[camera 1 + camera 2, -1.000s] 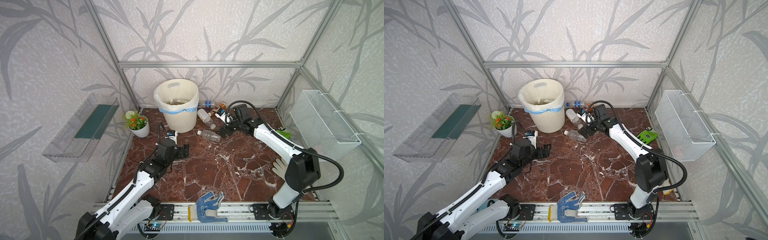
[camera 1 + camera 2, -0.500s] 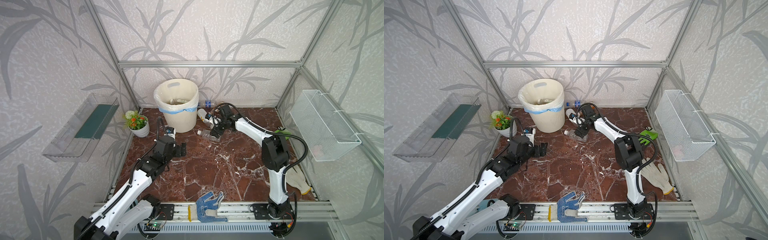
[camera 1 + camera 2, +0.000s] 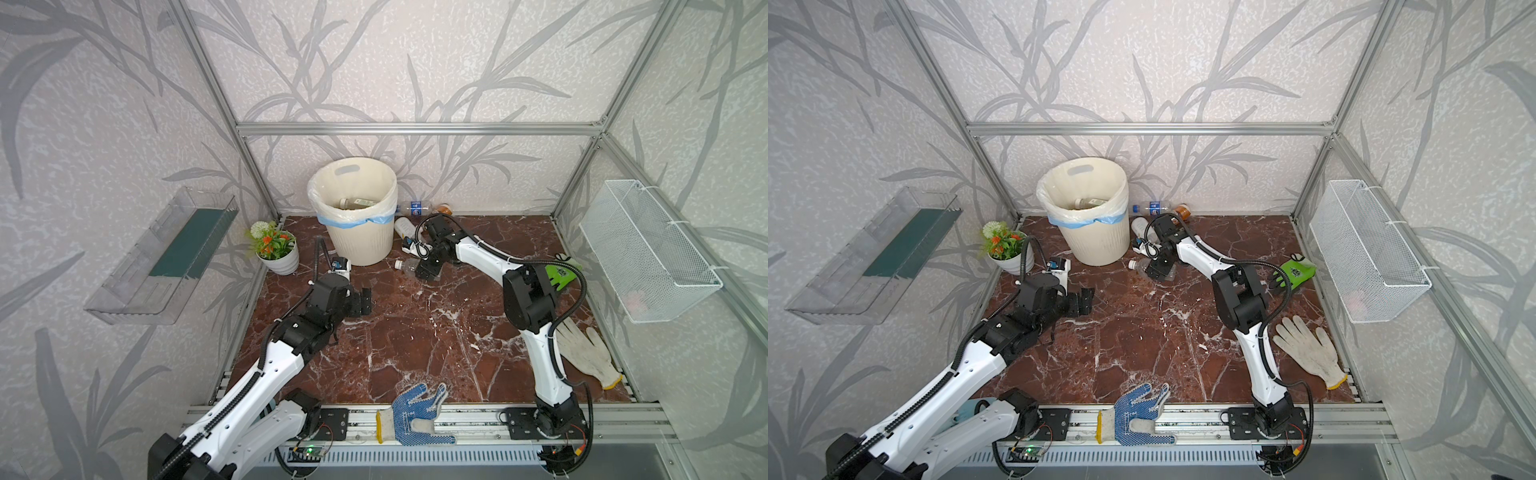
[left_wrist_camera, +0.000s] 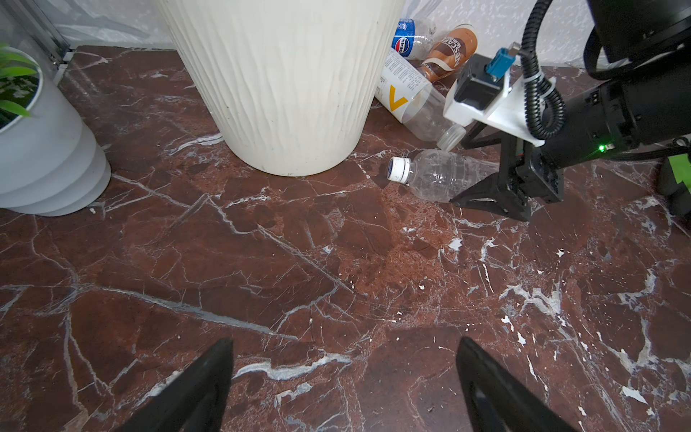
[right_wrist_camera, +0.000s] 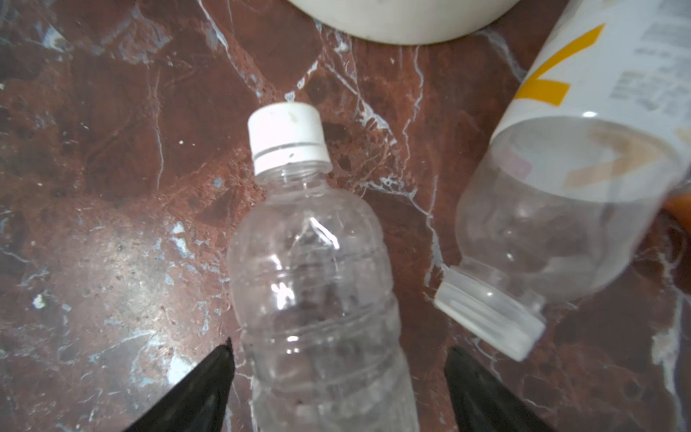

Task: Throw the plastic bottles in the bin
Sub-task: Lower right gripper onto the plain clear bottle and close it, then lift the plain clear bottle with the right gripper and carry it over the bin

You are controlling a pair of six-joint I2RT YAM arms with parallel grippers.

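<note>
Four plastic bottles are lying on the tabletop (image 3: 415, 332) beside the bin (image 3: 361, 245), all to its right in both top views. At least one more is showing inside the bin.

- Clear bottle (image 5: 314, 262), white cap, no label: lying on its side just off the bin's foot, with the cap pointing toward the bin. The right gripper (image 5: 338, 359) is straddling its body, one finger along each flank. The jaws are standing apart, with a gap showing on one side, and are not clamping it.
- White-labelled bottle (image 5: 561, 187) with a yellow V: lying close beside the bin's wall, its neck pointing toward the clear bottle's shoulder, just beside it.
- Blue-labelled bottle (image 4: 407, 35) and brown-labelled bottle (image 4: 452, 48): lying behind the bin's right side, at the back wall.
- Left gripper (image 4: 344, 348): hanging over bare tabletop in front of the bin, jaws spread wide with nothing between them.

The tabletop is red-brown marble with white veins.

The room has an aluminium frame and walls papered with grey leaves.
- Flower pot (image 3: 277, 259): standing left of the bin.
- Wire basket (image 3: 648, 249): hanging on the wall well right of the bin.
- Clear shelf (image 3: 166, 257): hanging on the wall well left of the bin.
- Green glove (image 3: 559, 272), white glove (image 3: 586, 353) and blue-dotted glove (image 3: 415, 411): lying well apart from the bin, toward the front and right.
</note>
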